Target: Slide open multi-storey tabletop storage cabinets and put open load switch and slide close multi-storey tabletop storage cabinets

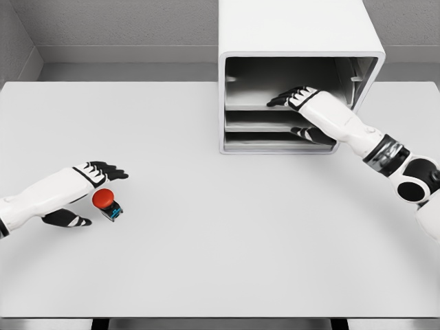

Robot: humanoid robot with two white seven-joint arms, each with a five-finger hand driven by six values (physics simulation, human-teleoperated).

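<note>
A pale grey tabletop (227, 234) fills most of the frame. At the upper centre-right stands a white cabinet (295, 34), its top cut off by the frame's upper edge; its open front shows dark storeys divided by shelves, and the inside is shadowed and hard to read. The right arm enters from the right edge, and the right hand (297, 98) reaches into the cabinet's upper opening with fingers extended flat, holding nothing visible; its thumb hangs lower, by the bottom storey. The left arm enters at the lower left. The left hand (93, 180) lies open, fingers and thumb spread either side of the switch (106, 202), a small red-capped part with a blue base resting on the tabletop at the frame's lower left, not gripped.
</note>
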